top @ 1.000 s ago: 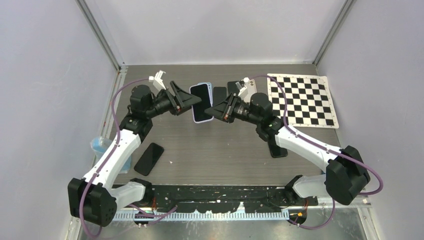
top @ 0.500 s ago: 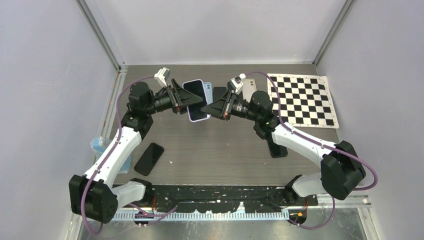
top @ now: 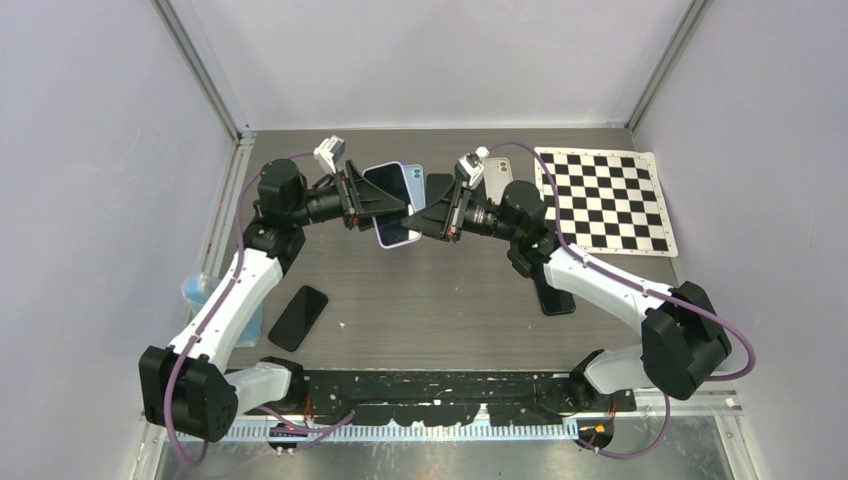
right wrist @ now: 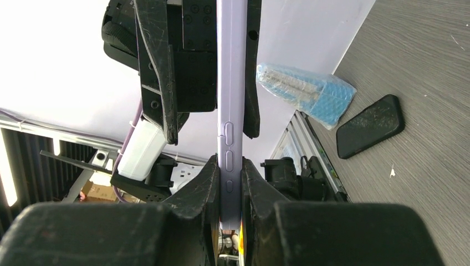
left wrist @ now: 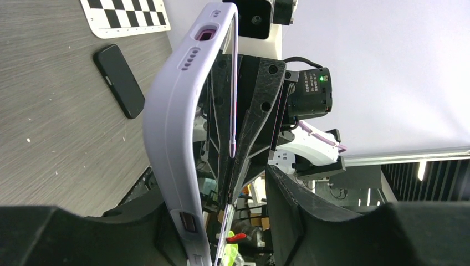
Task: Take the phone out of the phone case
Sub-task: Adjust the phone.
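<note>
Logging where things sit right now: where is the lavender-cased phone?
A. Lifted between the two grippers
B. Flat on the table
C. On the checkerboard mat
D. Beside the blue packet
A: the lavender-cased phone is up off the table, its edge pinched in the right gripper, with the left gripper around its other end.

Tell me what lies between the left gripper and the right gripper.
The phone in its lilac case, held up: the right gripper pinches one edge, the left gripper straddles the opposite edge. The top view shows it; both wrist views confirm.
</note>
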